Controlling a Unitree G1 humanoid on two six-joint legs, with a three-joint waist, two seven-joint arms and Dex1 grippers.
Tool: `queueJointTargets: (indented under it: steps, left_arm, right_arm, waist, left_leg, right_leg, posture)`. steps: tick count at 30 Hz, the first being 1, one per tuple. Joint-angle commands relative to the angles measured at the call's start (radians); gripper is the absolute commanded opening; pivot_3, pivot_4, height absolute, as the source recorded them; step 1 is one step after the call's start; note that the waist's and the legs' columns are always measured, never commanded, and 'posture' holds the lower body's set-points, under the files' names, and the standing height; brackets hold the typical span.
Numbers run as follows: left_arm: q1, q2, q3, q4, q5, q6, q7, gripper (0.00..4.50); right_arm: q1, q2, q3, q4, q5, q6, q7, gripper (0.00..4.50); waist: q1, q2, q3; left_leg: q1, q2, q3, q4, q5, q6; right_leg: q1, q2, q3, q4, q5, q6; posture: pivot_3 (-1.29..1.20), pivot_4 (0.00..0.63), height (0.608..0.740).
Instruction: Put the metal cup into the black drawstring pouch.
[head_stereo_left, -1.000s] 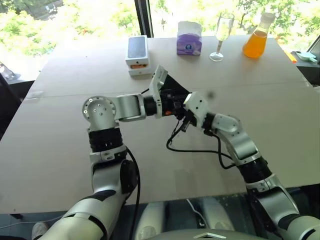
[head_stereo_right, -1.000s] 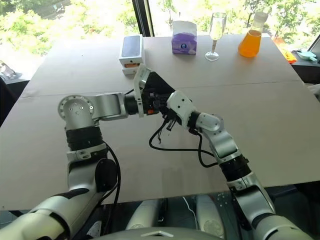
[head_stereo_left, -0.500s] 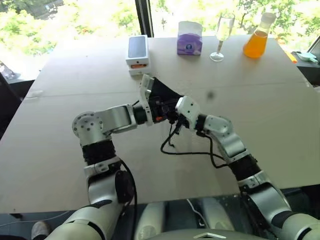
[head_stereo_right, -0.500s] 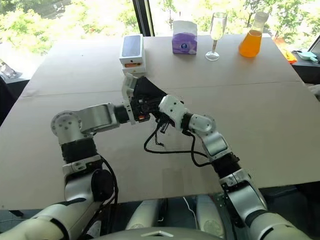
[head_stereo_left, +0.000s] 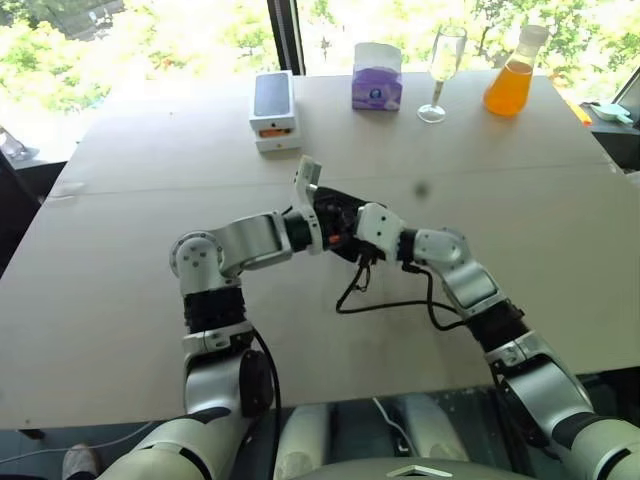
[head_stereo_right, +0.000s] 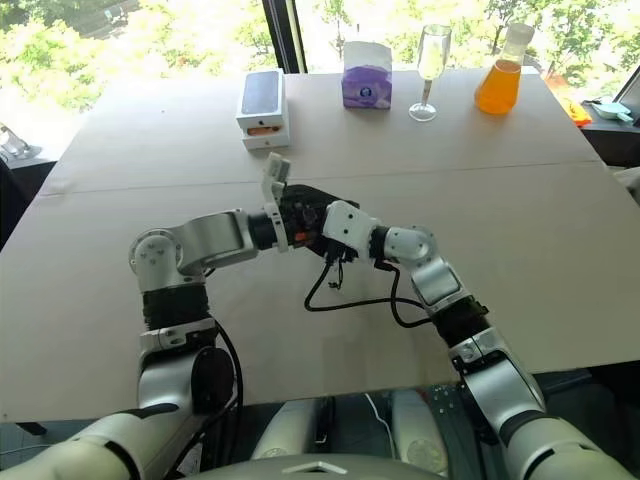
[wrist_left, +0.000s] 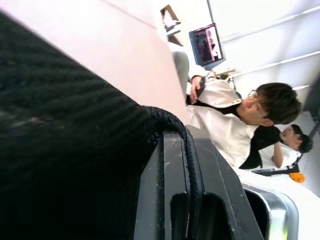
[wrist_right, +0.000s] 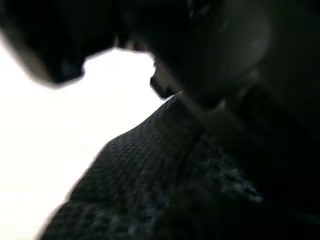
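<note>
The black drawstring pouch (head_stereo_left: 338, 205) hangs a little above the middle of the table, between my two hands. My left gripper (head_stereo_left: 326, 217) reaches in from the left and is shut on the pouch. In the left wrist view its fingers (wrist_left: 172, 200) pinch the woven fabric (wrist_left: 60, 150) and its rim cord. My right gripper (head_stereo_left: 352, 238) comes in from the right, pressed against the pouch, and dark fabric (wrist_right: 150, 180) lies before it. A thin black cord (head_stereo_left: 350, 288) droops from my right gripper to the table. The metal cup is hidden.
Along the far edge of the table (head_stereo_left: 130, 300) stand a white phone box (head_stereo_left: 273, 108), a purple tissue box (head_stereo_left: 378, 80), a clear wine glass (head_stereo_left: 444, 72) and a flask of orange liquid (head_stereo_left: 510, 78). Seated people (wrist_left: 235, 120) appear in the left wrist view.
Both hands have sunk slightly toward the table with the pouch between them. The left wrist has rolled, and its white plate now stands edge-on.
</note>
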Motion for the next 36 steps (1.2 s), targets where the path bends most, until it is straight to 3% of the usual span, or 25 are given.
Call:
queueJointTargets:
  steps: [1,2,11,18,21,22,25,26,30,36]
  left_arm:
    - [0.025,0.026,-0.071,-0.018,0.045,-0.014,-0.044,0.0]
    - [0.029,0.038,-0.075,-0.01,0.073,-0.028,-0.053,0.0]
    - [0.014,0.082,-0.117,0.057,0.226,-0.105,-0.162,0.0]
    - [-0.017,0.101,-0.188,0.044,0.321,-0.11,-0.253,0.0]
    - [-0.027,0.107,-0.222,0.007,0.36,-0.112,-0.299,0.0]
    - [-0.027,0.112,-0.239,-0.013,0.376,-0.114,-0.317,0.0]
    - [-0.027,0.112,-0.243,-0.036,0.398,-0.113,-0.344,0.0]
    - [-0.028,0.111,-0.238,-0.038,0.404,-0.113,-0.349,0.0]
    - [-0.03,0.112,-0.217,-0.036,0.433,-0.111,-0.368,0.0]
    - [-0.045,0.119,-0.185,-0.002,0.483,-0.122,-0.398,0.0]
  right_arm:
    - [0.015,-0.047,-0.011,-0.117,0.005,0.031,0.025,4.15]
    - [0.032,-0.07,-0.02,-0.157,0.029,0.068,0.054,4.39]
    - [0.086,-0.191,-0.083,-0.417,0.139,0.326,0.115,4.39]
    - [0.091,-0.266,-0.035,-0.404,0.025,0.313,0.071,4.39]
    - [0.097,-0.232,-0.071,-0.401,0.074,0.38,0.049,4.39]
    - [0.1,-0.224,-0.09,-0.403,0.101,0.406,0.05,3.8]
    - [0.103,-0.23,-0.101,-0.391,0.097,0.404,0.031,2.6]
    - [0.105,-0.233,-0.099,-0.389,0.089,0.396,0.024,1.91]
    - [0.11,-0.23,-0.121,-0.4,0.081,0.384,-0.029,0.04]
    - [0.14,-0.285,-0.154,-0.48,0.076,0.42,-0.05,0.04]
  waist:
    - [0.006,0.0,0.0]
    - [0.008,0.0,0.0]
    - [0.006,0.0,0.0]
    - [0.013,0.0,0.0]
    - [0.014,0.0,0.0]
    - [0.013,0.0,0.0]
    - [0.012,0.0,0.0]
    - [0.011,0.0,0.0]
    - [0.008,0.0,0.0]
    - [0.008,0.0,0.0]
  left_leg:
    - [0.0,0.0,0.0,0.0,0.0,0.0]
    - [0.0,-0.001,0.0,0.0,0.0,0.0]
    - [0.0,0.0,-0.001,0.0,0.0,0.0]
    - [0.001,-0.001,-0.002,0.0,0.0,0.0]
    - [0.001,-0.001,-0.002,0.0,0.0,0.0]
    - [0.001,-0.001,-0.002,0.0,0.0,0.0]
    - [0.001,-0.001,-0.002,0.0,0.0,0.0]
    - [0.001,-0.001,-0.002,0.0,0.0,0.0]
    - [-0.001,-0.001,-0.002,-0.001,0.0,0.0]
    - [-0.001,-0.001,-0.002,-0.002,0.0,0.0]
  right_leg:
    - [0.0,-0.001,0.0,0.0,0.0,0.0]
    - [0.0,-0.001,0.0,-0.001,0.0,0.0]
    - [0.001,0.0,0.0,0.0,0.0,0.0]
    - [0.002,0.0,0.0,0.0,0.0,0.0]
    - [0.002,0.0,0.0,0.0,0.0,0.0]
    - [0.002,0.0,0.0,0.0,0.0,0.0]
    - [0.002,0.0,0.0,0.0,0.0,0.0]
    - [0.002,0.0,0.0,0.0,0.0,0.0]
    - [0.0,0.0,0.0,-0.001,0.0,0.0]
    - [0.0,-0.001,0.0,-0.001,0.0,0.0]
  posture:
    - [0.0,0.15,0.74]
    - [0.0,0.15,0.74]
    - [0.0,0.15,0.74]
    - [0.0,0.15,0.74]
    - [0.0,0.15,0.74]
    - [0.0,0.15,0.74]
    - [0.0,0.15,0.74]
    - [0.0,0.15,0.74]
    - [0.0,0.15,0.74]
    - [0.0,0.15,0.74]
